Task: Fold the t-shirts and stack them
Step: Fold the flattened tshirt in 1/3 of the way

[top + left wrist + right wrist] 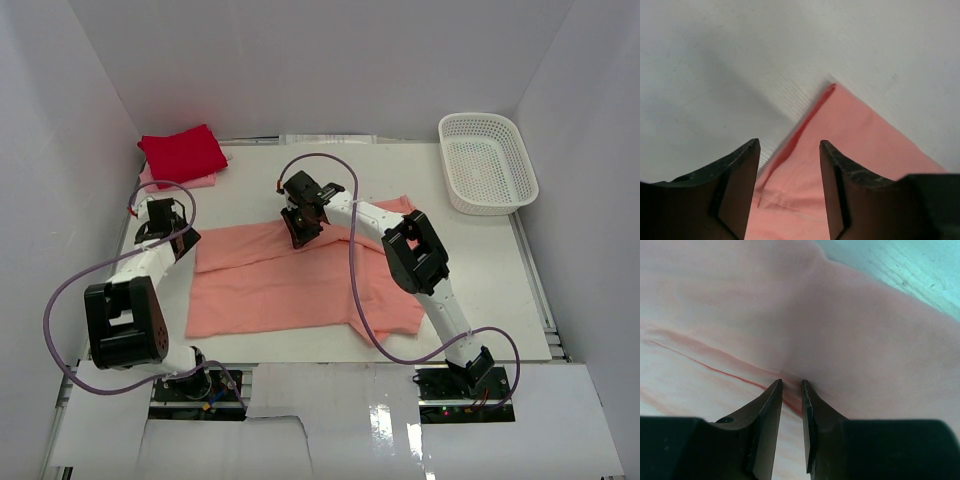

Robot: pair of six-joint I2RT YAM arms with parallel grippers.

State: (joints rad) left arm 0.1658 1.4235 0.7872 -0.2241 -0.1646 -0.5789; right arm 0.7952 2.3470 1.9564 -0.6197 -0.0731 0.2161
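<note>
We are working with the salmon-pink shirt [290, 285], which lies spread across the middle of the table [400, 160], its upper part already laid over into a long band while the lower part is flat and single. It looks like thin, light, limp cloth. It will not hold a shape by itself, it sags wherever we do not support it, and it drags along the tabletop instead of sliding cleanly. Nothing here can break, but a careless pull would undo the crease or bunch the layers. The left gripper [789, 145] hovers over the shirt's left corner with its jaws apart and nothing between them, and the corner hem shows just beyond the tips. The right gripper [791, 384] sits on the upper fold near the middle, its jaws drawn almost together. The cloth rises in a small ridge to the tips, but we judge that it is resting on the shirt without pinching it. The best places to hold are the edges and corners, where hems and doubled layers give the fingers more to bite on, and we should take both ends of one edge so the fold travels evenly. The red shirt [183, 153] rests folded on the pale pink shirt [200, 181] at the far left corner, well apart from the basket [478, 117] at the far right.
</note>
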